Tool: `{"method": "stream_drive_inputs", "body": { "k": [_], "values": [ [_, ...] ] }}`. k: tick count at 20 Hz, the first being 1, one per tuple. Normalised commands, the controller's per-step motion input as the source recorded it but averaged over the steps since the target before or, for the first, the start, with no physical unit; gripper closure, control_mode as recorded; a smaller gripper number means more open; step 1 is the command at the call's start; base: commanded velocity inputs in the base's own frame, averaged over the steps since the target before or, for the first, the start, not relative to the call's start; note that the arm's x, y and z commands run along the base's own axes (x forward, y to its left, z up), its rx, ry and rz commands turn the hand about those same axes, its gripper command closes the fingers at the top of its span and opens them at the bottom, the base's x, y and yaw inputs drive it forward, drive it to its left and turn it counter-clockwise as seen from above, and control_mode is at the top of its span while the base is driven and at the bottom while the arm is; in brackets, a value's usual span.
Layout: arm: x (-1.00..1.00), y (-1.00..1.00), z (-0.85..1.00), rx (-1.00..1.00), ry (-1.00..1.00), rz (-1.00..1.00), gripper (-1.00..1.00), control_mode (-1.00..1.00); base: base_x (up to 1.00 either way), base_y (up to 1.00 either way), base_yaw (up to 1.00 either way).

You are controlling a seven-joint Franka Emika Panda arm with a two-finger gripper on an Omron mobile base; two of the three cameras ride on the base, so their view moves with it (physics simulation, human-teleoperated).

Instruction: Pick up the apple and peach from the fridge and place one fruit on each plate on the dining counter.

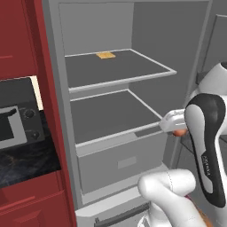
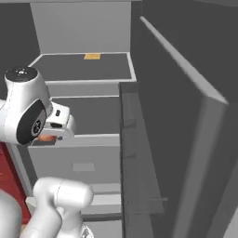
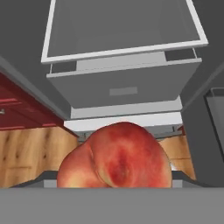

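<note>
You face the open fridge [image 1: 133, 111], no lettering legible anywhere on it. Its door [image 2: 186, 139] stands open on your right; red cabinets [image 1: 26, 35] flank the left. A flat orange item [image 1: 106, 55] lies on the upper shelf. Your hand [image 1: 177, 128] grasps the peach [image 3: 116, 157] before the drawer [image 3: 122, 87].

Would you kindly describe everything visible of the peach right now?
The peach is round, mottled red over orange-yellow, with a crease down its left side and smooth-looking skin. It sits close before the hand camera, apparently held in the claw, in front of the open fridge, level with its drawer. From the base views just an orange sliver peeks under the hand.
</note>
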Motion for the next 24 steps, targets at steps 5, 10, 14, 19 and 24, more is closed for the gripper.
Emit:
{"method": "stream_drive_inputs", "body": {
  "k": [5,10,14,19,24],
  "values": [
    [0.00,0.00,0.00,0.00,0.00,0.00,1.00,1.00,-0.92,0.27,-0.69],
    [0.00,0.00,0.00,0.00,0.00,0.00,1.00,1.00,-0.68,0.07,-0.81],
    [0.00,0.00,0.00,0.00,0.00,0.00,1.00,1.00,-0.40,-0.14,-0.77],
    [0.00,0.00,0.00,0.00,0.00,0.00,1.00,1.00,-0.79,-0.31,-0.61],
    [0.00,0.00,0.00,0.00,0.00,0.00,1.00,1.00,-0.45,-0.88,-0.50]
  ]
}}
